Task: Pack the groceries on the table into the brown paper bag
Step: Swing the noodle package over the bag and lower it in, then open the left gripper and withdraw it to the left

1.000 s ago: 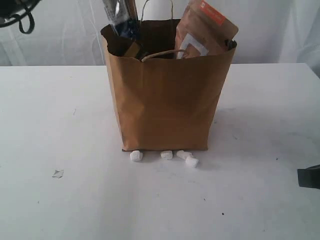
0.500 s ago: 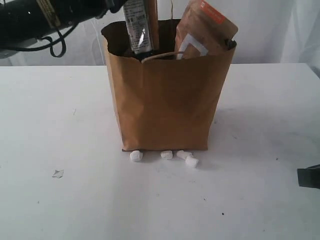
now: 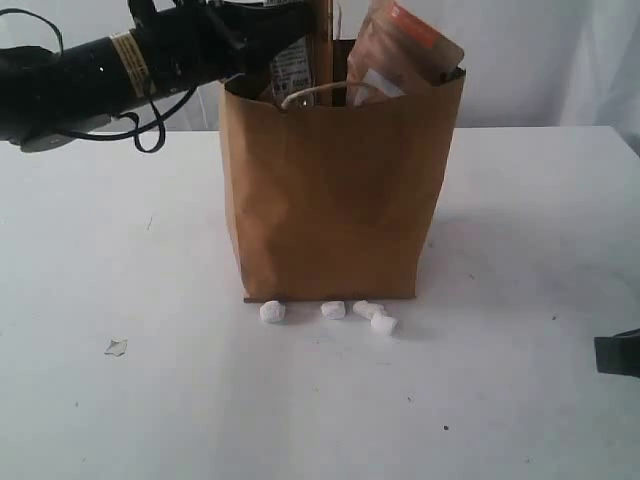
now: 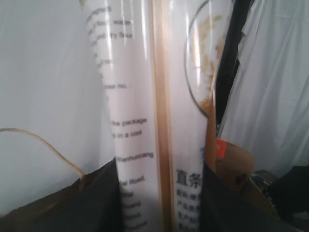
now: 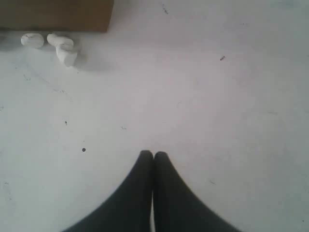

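The brown paper bag (image 3: 335, 200) stands upright mid-table (image 3: 530, 220). My left gripper (image 3: 285, 30) reaches in from the left above the bag's mouth and is shut on the long pasta packet (image 3: 297, 62), which stands upright with its lower end inside the bag. In the left wrist view the white printed packet (image 4: 137, 121) fills the gap between the dark fingers (image 4: 87, 203). A kraft pouch with an orange label (image 3: 405, 50) sticks out of the bag's right side. My right gripper (image 5: 153, 155) is shut and empty, low over the bare table.
Several small white lumps (image 3: 330, 312) lie along the bag's front foot, also seen in the right wrist view as lumps (image 5: 58, 46). A little scrap (image 3: 116, 347) lies at the front left. A dark part of the right arm (image 3: 618, 352) shows at the right edge.
The left arm has swung in from the left and come down, carrying the pasta packet deeper into the bag. The bag's rim has shifted slightly. The right gripper has not moved.
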`<state>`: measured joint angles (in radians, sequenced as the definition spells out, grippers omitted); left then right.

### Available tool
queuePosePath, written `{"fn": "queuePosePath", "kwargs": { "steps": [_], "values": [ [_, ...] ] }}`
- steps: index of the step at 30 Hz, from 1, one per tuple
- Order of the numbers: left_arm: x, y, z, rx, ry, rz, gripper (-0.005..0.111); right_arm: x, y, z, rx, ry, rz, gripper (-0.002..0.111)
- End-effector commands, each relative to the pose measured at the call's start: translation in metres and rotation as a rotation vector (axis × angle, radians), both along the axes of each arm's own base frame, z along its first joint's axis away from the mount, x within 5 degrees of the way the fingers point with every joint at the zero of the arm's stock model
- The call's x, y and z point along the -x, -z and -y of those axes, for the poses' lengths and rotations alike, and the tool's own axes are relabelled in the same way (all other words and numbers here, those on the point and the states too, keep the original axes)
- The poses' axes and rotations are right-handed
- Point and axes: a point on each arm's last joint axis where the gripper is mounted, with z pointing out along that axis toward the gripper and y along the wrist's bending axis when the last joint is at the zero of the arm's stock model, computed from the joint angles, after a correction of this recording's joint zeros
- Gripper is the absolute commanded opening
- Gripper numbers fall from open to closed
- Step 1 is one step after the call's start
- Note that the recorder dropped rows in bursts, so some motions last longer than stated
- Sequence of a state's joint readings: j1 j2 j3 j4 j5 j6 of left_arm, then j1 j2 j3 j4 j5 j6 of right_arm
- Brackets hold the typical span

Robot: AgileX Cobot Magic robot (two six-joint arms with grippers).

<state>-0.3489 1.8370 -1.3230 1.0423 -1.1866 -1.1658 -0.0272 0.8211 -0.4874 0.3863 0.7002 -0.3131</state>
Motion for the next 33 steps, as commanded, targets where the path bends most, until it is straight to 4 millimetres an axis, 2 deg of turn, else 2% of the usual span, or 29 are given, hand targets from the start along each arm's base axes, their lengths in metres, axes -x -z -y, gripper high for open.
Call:
{"fn": "queuePosePath", "kwargs": {
  "steps": [1,5,16,24,27,33],
  "values": [
    [-0.003,-0.003,0.001,0.044,0.005,0.025,0.0,-0.001,0.0,0.0,-0.014,0.012,0.003,0.0],
    [-0.007,0.006,0.003,0.036,0.006,0.002,0.0,-0.001,0.0,0.0,-0.019,0.014,0.004,0.0],
    [0.001,0.017,0.008,-0.121,0.092,0.058,0.0,-0.001,0.0,0.0,-0.02,0.015,0.005,0.0],
    [-0.003,0.021,0.007,-0.163,0.042,0.037,0.001,-0.001,0.0,-0.001,-0.035,0.019,0.006,0.0],
    [-0.003,0.021,0.007,-0.163,0.042,0.037,0.015,-0.001,-0.001,-0.002,-0.052,0.023,0.006,0.0],
    [-0.003,0.021,0.007,-0.158,0.044,0.036,0.063,-0.001,-0.001,-0.002,-0.061,0.025,0.006,0.0]
  ]
}}
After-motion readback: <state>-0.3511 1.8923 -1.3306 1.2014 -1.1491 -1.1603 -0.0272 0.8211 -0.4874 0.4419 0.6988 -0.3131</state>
